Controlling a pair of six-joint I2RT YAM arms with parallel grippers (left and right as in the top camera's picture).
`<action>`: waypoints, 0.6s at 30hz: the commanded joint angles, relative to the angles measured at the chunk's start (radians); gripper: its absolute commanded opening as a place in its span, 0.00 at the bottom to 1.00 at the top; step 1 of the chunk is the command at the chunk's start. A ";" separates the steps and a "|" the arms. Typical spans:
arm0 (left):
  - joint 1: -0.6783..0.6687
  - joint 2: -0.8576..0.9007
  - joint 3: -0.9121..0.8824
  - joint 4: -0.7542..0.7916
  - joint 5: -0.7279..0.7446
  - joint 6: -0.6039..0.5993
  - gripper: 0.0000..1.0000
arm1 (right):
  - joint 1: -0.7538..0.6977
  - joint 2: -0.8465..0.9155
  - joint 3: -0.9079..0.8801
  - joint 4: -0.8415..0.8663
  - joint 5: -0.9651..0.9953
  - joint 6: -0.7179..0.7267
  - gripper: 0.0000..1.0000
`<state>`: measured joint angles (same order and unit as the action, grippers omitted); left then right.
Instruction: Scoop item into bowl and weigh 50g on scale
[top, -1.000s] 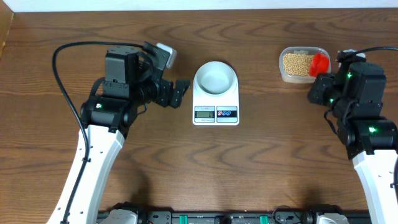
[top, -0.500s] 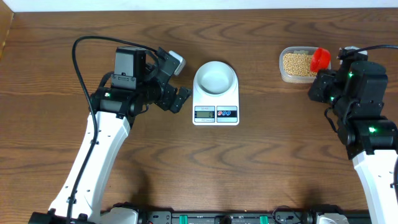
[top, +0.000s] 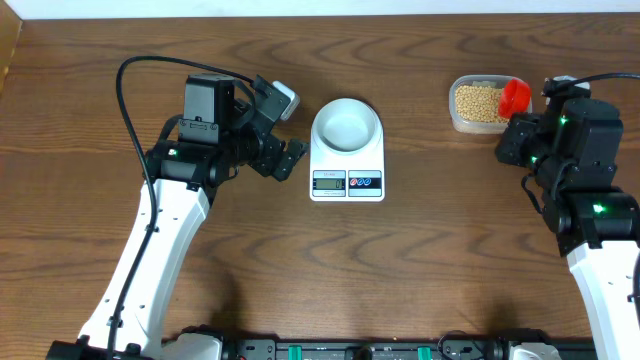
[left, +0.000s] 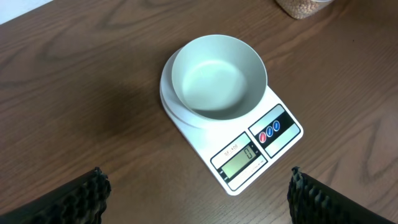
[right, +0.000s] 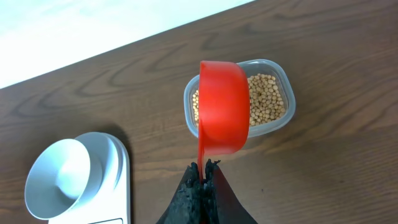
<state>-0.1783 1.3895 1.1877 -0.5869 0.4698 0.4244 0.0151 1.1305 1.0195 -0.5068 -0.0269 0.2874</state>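
Observation:
The pale bowl (top: 346, 126) sits empty on the white scale (top: 347, 183), whose display shows 0 in the left wrist view. The tan beans (top: 478, 101) lie in a clear tub at the back right. My right gripper (right: 202, 171) is shut on the handle of a red scoop (right: 224, 106), which hangs tilted over the tub's left part with beans (right: 268, 99) showing beside it. My left gripper (top: 280, 140) stands open just left of the scale. Its fingers frame bare table in front of the scale (left: 273, 140) and bowl (left: 217, 78), holding nothing.
The clear plastic tub (top: 462, 122) stands near the table's back edge, about a hand's width right of the scale. A black cable (top: 125, 80) loops behind the left arm. Brown wooden table (top: 400, 270) spreads out in front of the scale.
During the first half second the left arm came down a little and the red scoop rose slightly at the tub. Nothing has moved since.

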 joint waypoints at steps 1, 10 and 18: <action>0.002 -0.002 -0.004 0.000 0.016 0.020 0.93 | -0.008 -0.003 0.020 -0.010 -0.002 -0.012 0.01; 0.002 -0.002 -0.004 0.000 0.016 0.020 0.94 | -0.008 -0.002 0.020 -0.050 -0.002 -0.016 0.01; 0.002 -0.002 -0.004 0.000 0.016 0.021 0.94 | -0.008 0.001 0.020 -0.059 -0.010 -0.051 0.01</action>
<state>-0.1783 1.3895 1.1877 -0.5873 0.4698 0.4271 0.0151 1.1305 1.0195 -0.5644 -0.0280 0.2729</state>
